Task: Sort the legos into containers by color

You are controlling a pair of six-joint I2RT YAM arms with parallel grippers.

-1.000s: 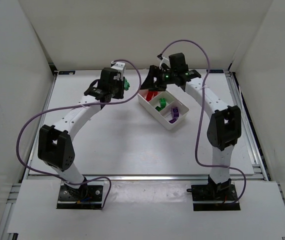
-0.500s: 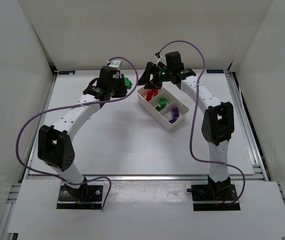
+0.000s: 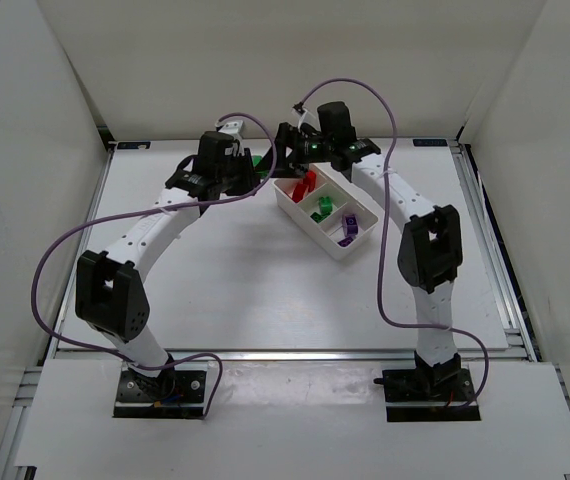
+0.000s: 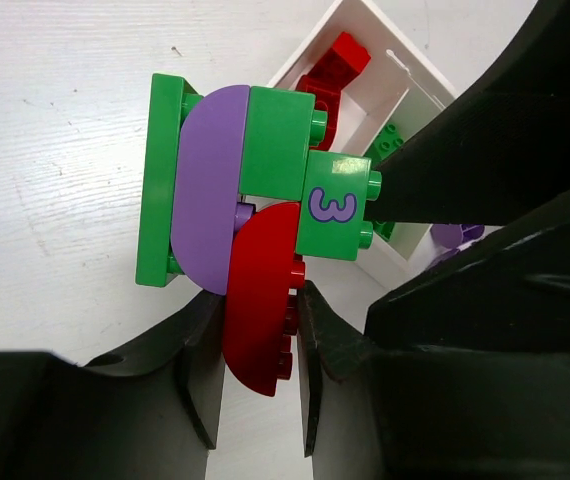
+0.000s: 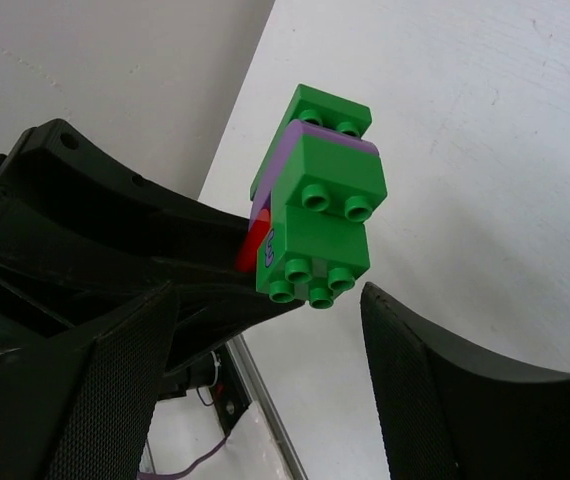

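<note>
Now, clump (image 4: 210,185) handover
Left fingers (image 4: 197,365) pinch its red brick (image 4: 260,290); right fingers (image 5: 115,380), spread at 3 o'clock, may knock it loose.

Left gripper (image 3: 251,170) is holding a lego clump (image 3: 256,158), green showing, beside white tray (image 3: 310,228). Right gripper (image 3: 283,160) is hovering right next to it. Red, green, purple legos (image 3: 319,208) are lying in separate compartments (image 3: 333,199).
</note>
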